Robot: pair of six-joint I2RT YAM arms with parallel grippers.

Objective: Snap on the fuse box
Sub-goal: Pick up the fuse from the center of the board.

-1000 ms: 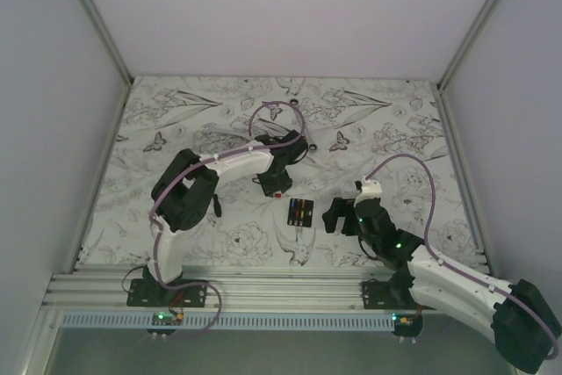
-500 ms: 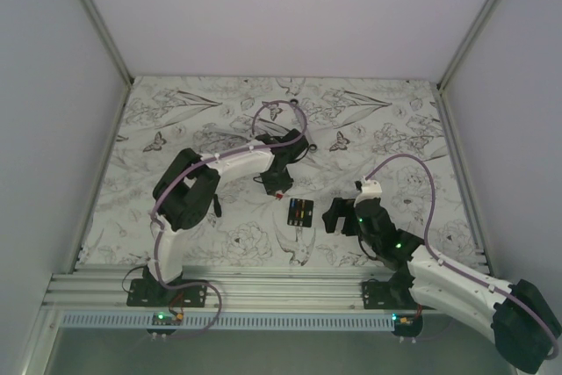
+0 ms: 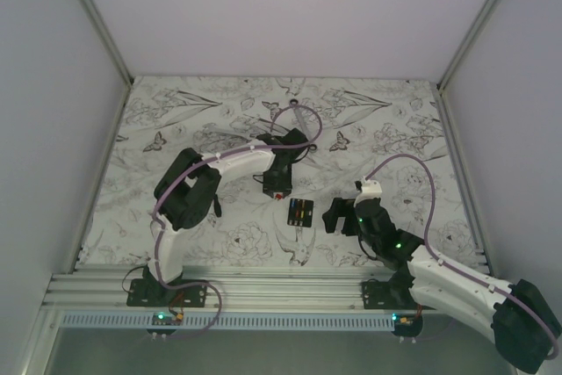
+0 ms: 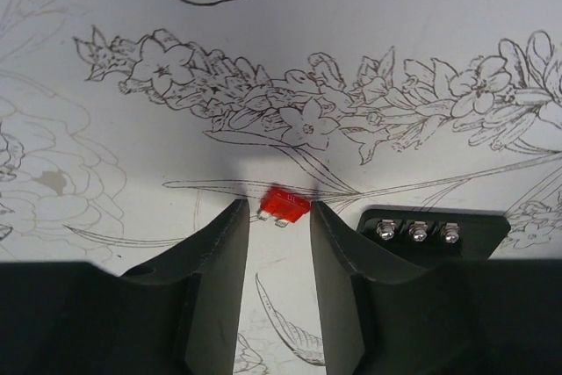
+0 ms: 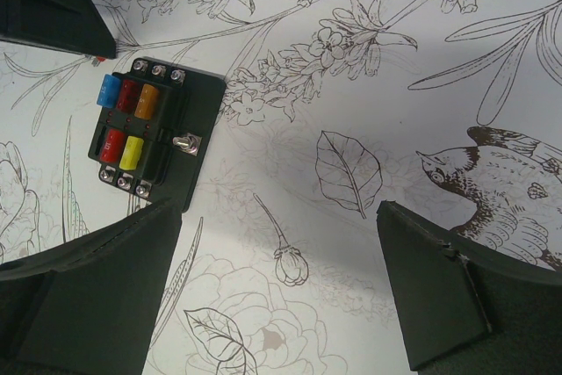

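The fuse box is a small black box lying flat at the table's middle. The right wrist view shows it with blue, red, orange and yellow fuses in its slots. Its corner with three screws shows in the left wrist view. My left gripper is low over the cloth just left of the box. Its fingers are open, and a loose red fuse lies on the cloth at the fingertips. My right gripper is wide open and empty, just right of the box.
A flower-printed cloth covers the table. White walls close in the left, back and right. An aluminium rail runs along the near edge by the arm bases.
My left wrist has shifted slightly right and its cable loop swung right; the gripper stays over the red fuse. The right arm and the fuse box have not moved.
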